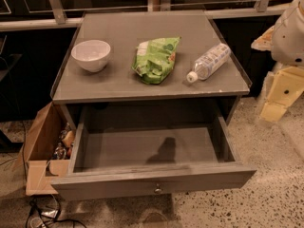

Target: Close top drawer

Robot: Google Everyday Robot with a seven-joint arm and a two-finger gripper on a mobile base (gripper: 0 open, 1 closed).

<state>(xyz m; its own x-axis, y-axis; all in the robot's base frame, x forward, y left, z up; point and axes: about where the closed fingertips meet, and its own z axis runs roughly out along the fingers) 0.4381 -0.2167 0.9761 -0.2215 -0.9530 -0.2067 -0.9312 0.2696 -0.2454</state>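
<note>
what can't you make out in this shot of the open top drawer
Camera view only:
- gripper, right of the cabinet: its arm is cut off by the frame edge.
- Anything below the top drawer: hidden by its pulled-out front.
- Rear of the drawer's inside: in shadow under the cabinet top.
- bottle label: too small to read.
- cardboard box contents: dim, partly behind the cabinet.

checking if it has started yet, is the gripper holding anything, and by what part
Nothing seems held: the gripper hangs off to the right, apart from the open top drawer and its knob.
</note>
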